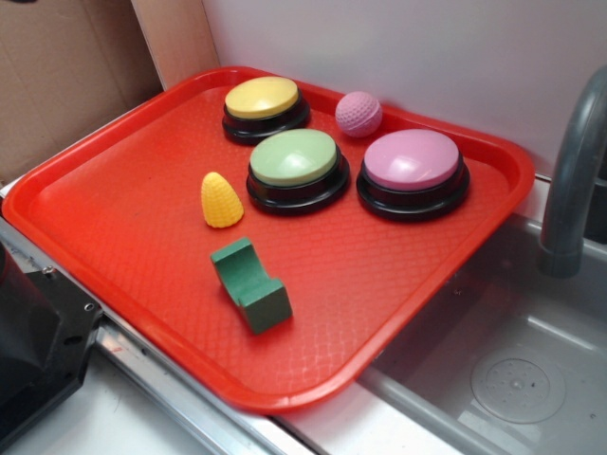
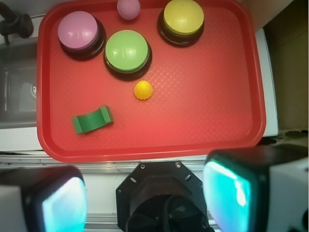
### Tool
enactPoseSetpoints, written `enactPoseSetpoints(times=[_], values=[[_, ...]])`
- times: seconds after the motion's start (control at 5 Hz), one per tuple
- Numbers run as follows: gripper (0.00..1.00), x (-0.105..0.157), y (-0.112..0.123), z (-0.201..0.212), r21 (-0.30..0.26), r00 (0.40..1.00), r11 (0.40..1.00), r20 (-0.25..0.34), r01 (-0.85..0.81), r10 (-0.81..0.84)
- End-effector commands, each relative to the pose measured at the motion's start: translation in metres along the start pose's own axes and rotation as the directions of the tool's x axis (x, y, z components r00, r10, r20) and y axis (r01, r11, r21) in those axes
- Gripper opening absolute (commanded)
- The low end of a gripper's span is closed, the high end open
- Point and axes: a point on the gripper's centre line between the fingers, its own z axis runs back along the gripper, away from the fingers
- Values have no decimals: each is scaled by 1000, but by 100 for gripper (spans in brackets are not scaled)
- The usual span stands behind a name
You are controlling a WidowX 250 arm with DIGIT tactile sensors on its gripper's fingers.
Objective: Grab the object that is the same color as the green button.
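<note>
We see one red tray spanning the counter beside a grey sink, with a faucet rising at the sink's edge. On the tray stand three round buttons on black bases: a pink-topped button, the green button in the middle, and a yellow-topped button toward the back wall. From the wrist view our gripper hangs off the tray's near edge, above the counter — its two pads stand wide apart with nothing between them.

The one dark green block, notched across its top, lies on the tray's floor nearer the sink side, well apart from the jaws and off to their left in the wrist view. It sits apart from the green button, with one yellow corn toy between them and slightly aside. One pink dimpled ball rests between the yellow and pink buttons, near the back rim.

We can read no writing or labels — none of the surfaces shows any.
</note>
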Motion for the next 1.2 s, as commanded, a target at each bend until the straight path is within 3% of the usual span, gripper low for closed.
enactPoseSetpoints(times=[0.0,0.2,0.4,0.6,0.8,1.0], values=[[100,0,0,0,0,1000,1000,0,0,0],[100,10,-40,-50,-29,999,1000,-52,7,-9],[100,10,-69,-80,-76,997,996,-61,-52,47],[100,18,-83,-108,-89,978,977,-56,196,-202],[100,25,-77,-127,-52,898,897,10,440,-440],[100,25,-69,-150,-21,759,758,3,651,-651]])
